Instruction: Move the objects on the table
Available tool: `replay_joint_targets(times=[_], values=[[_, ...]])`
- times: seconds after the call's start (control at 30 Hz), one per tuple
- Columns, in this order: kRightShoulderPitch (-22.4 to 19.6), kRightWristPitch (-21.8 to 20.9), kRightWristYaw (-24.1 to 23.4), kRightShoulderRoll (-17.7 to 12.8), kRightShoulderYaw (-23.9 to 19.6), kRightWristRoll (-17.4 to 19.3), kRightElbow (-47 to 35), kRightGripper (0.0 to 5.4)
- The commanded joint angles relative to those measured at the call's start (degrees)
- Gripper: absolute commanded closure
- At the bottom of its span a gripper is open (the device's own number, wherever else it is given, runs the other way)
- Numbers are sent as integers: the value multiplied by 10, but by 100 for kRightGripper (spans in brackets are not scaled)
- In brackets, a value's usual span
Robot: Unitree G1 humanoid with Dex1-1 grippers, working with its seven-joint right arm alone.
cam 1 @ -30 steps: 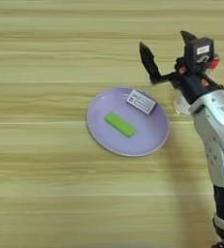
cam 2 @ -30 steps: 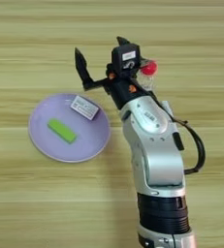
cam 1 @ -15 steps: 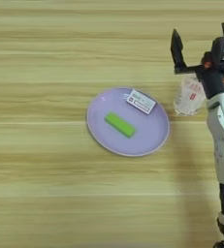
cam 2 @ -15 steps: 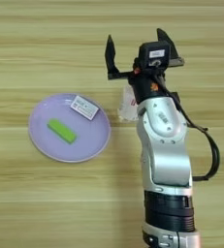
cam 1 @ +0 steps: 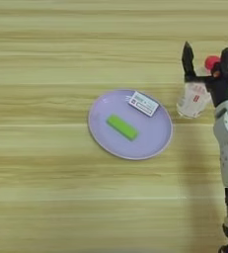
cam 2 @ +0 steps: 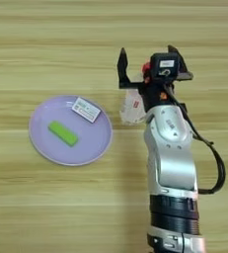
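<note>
2 of the 3 objects already lie on the round lavender plate (cam 2: 39,143): the small bright green rectangular block (cam 2: 63,133) near its middle and the small flat white box with red edge and print (cam 2: 86,109) on its upper right rim. The clear red-capped plastic bottle (cam 1: 194,97) stands on the light tan wooden table (cam 1: 51,197) just right of the plate, apart from it, cap pointing up. The right gripper (cam 2: 147,62) of 2 black fingers hangs over the bottle's cap end with its fingers spread wide, 1 finger (cam 2: 122,66) to the left of the bottle and the other to the right, pinching nothing.

The step in hand looks like the grasp on the bottle. To do it well, I would lower the gripper so both fingers straddle the clear body rather than the cap, centred across its width, since a round, light bottle standing upright can tip over from an off-centre pinch. Close gently, then lift clear before carrying it over the plate's rim.
</note>
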Motion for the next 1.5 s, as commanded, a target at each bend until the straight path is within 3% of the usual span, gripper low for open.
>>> replay_joint_targets(times=[0.03, 1.23, 1.5], values=[[-40, -13, 1, -14, -8, 15, 8, 2], [-100, -97, -8, -10, -18, 24, 280, 2], [-118, -133, -24, -15, -11, 4, 359, 98]])
